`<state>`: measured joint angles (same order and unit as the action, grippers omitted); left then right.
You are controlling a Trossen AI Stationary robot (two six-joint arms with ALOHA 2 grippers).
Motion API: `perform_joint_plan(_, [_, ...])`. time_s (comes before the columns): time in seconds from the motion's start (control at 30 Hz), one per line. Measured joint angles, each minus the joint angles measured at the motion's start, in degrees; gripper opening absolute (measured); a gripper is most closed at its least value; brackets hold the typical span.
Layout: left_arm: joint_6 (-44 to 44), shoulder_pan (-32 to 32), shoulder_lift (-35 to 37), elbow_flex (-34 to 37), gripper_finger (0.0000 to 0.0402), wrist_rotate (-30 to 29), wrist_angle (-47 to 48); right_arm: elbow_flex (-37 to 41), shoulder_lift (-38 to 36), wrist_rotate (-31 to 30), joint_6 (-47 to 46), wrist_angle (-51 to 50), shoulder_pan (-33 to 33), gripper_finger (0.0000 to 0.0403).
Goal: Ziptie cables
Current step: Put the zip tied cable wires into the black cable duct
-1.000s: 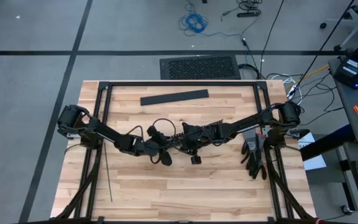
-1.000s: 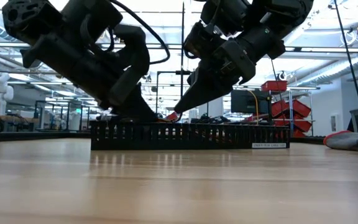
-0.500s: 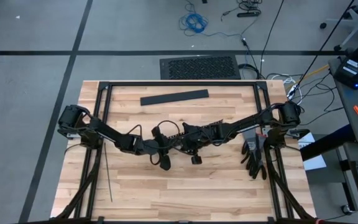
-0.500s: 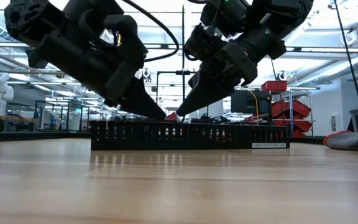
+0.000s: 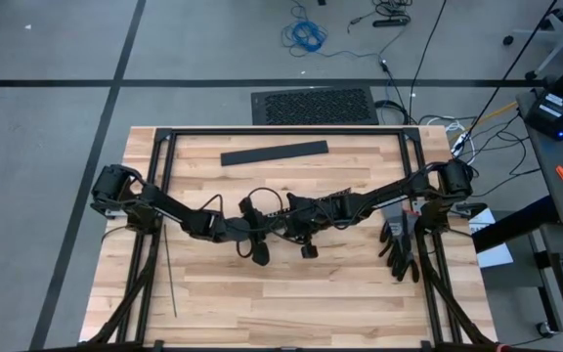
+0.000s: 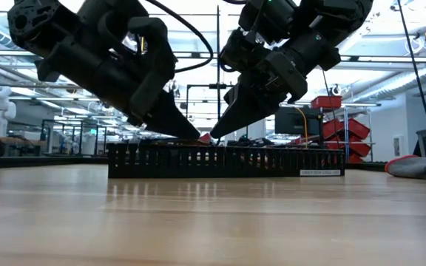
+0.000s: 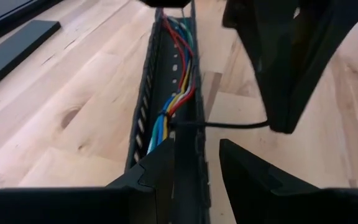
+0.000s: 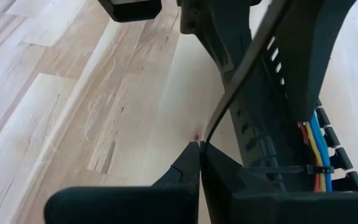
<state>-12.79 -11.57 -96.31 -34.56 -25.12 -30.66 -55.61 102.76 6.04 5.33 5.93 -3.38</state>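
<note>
A: What is the table [image 5: 291,293] made of?
B: Pale wood planks, smooth with a soft sheen, grain and a knot showing. Its frame looks like matt black metal.

A: And the slotted duct [image 7: 146,118]?
B: Matt black plastic. The cables [image 7: 178,93] in it have smooth, slightly glossy plastic sleeves.

A: The ziptie [image 8: 241,81]?
B: Thin dark plastic, smooth. The flat bar [image 5: 274,153] near the far edge is matt black.

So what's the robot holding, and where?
Right gripper pinches the thin dark plastic ziptie by its loose tail. Left gripper: cannot tell.
</note>
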Motion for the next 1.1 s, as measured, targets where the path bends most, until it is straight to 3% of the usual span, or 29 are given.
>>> perform_joint_plan(0.3, [1.22,0.00,-0.31,0.01,0.0128,1.75,-2.07,0.00,0.00,0.02,0.08,1.57,0.00,0.0000])
perform_joint_plan(0.8, [1.22,0.52,-6.88,-0.01,0.0124,3.04,-8.06,0.00,0.02,0.02,0.10,1.49,0.00,0.0000])
perform_joint_plan(1.1, [1.20,0.63,-6.91,-0.01,0.0027,2.33,-9.13,0.00,0.02,0.04,0.08,0.62,0.00,0.0000])
